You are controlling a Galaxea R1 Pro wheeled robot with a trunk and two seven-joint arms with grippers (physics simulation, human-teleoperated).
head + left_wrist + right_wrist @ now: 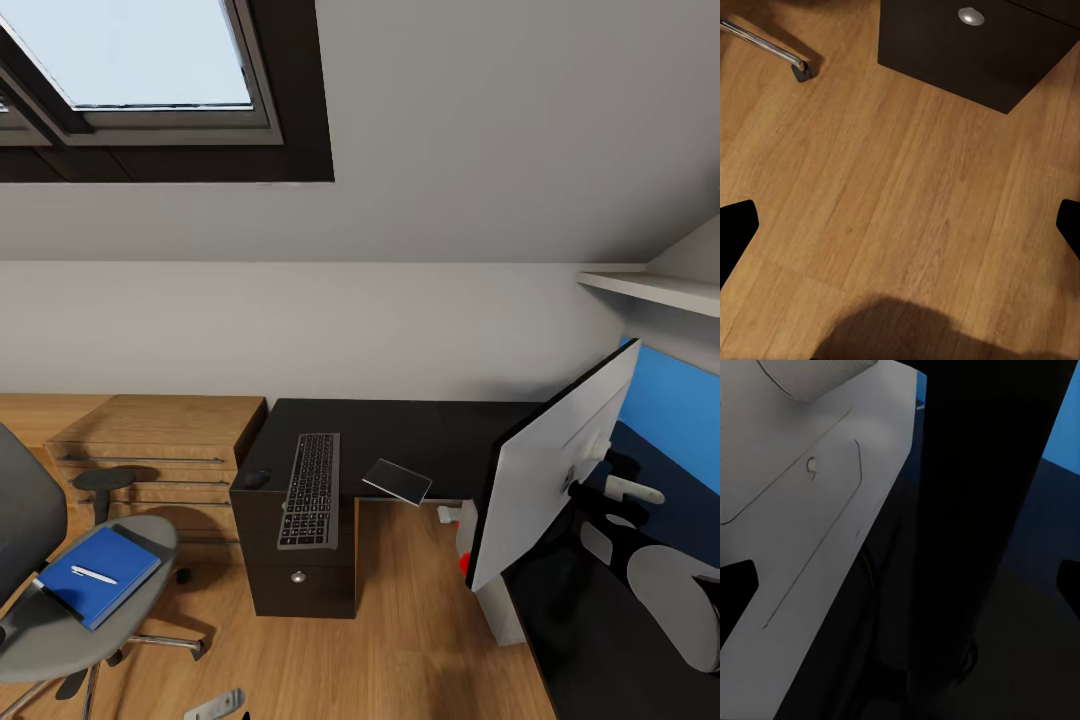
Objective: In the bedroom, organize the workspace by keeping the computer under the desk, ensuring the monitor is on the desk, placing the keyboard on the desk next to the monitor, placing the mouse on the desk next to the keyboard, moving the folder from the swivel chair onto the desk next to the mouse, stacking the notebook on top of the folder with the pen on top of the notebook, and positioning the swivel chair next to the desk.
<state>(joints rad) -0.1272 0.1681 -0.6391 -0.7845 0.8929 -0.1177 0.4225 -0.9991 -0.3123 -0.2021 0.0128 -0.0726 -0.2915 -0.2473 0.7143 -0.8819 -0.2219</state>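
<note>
The monitor (pixel 548 478) stands tilted at the right of the head view, its white back toward the camera and a red dot at its lower corner. The right arm (pixel 668 600) reaches in behind it; in the right wrist view the white back panel (pixel 802 525) and the black stand post (pixel 982 510) are very close, with the black claw tips at the frame's two edges, wide apart. Whether the right claw has hold of the monitor cannot be told.

On the black desk (pixel 420 430) the keyboard (pixel 310 490) lies lengthwise over the drawer unit, the mouse (pixel 256 479) just beside it on the left, and the dark notebook (pixel 397 481) near it on the right, jutting over the desk edge.

The swivel chair (pixel 60 620) stands at lower left, apart from the desk, with the blue folder (pixel 100 575) on its seat and the white pen (pixel 93 575) on the folder. A wooden chest (pixel 160 445) sits behind it against the wall, under a skylight (pixel 150 60).

The left claw (pixel 900 225) hangs over the wood floor (pixel 900 187), its tips spread wide and holding nothing, with a drawer knob (pixel 970 16) and a chair castor (pixel 800 71) ahead.
</note>
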